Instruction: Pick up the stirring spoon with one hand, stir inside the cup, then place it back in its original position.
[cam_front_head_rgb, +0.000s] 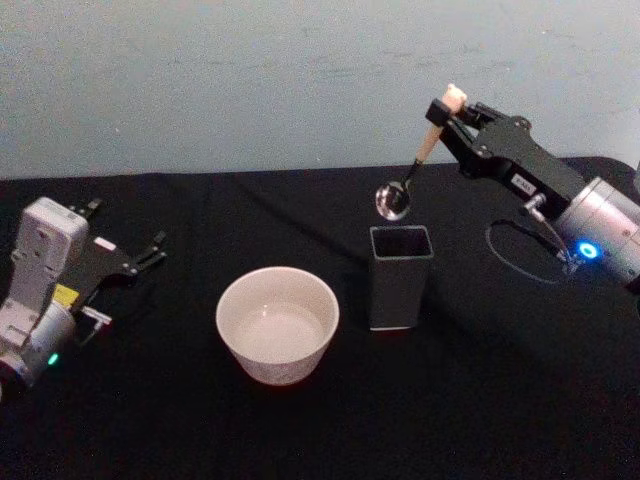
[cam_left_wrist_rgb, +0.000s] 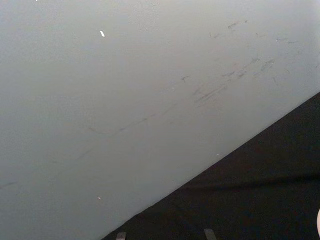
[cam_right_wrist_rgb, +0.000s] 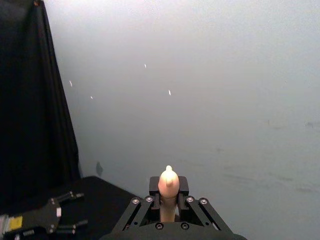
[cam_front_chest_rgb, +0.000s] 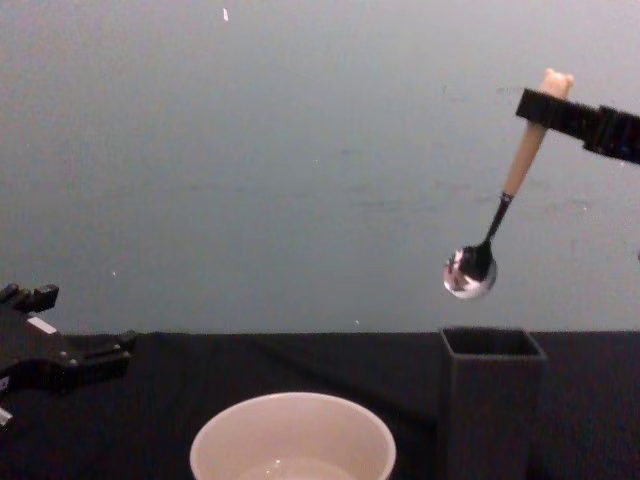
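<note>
The right gripper (cam_front_head_rgb: 447, 112) is pinching the stirring spoon (cam_front_head_rgb: 427, 148) under its bear head, dangling it above the holder (cam_front_head_rgb: 400, 285), right of the cup (cam_front_head_rgb: 280, 368). Held so high, it is probably risking a swing or slip that clips the cup's rim. The chest view is showing the spoon's bowl hanging clear of the holder's mouth, unclear from the head view; the left gripper (cam_front_head_rgb: 122, 230) is sitting spread at the far left.

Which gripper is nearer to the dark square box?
Right. The right gripper holds the spoon above the box; the left gripper rests far beyond the cup.
</note>
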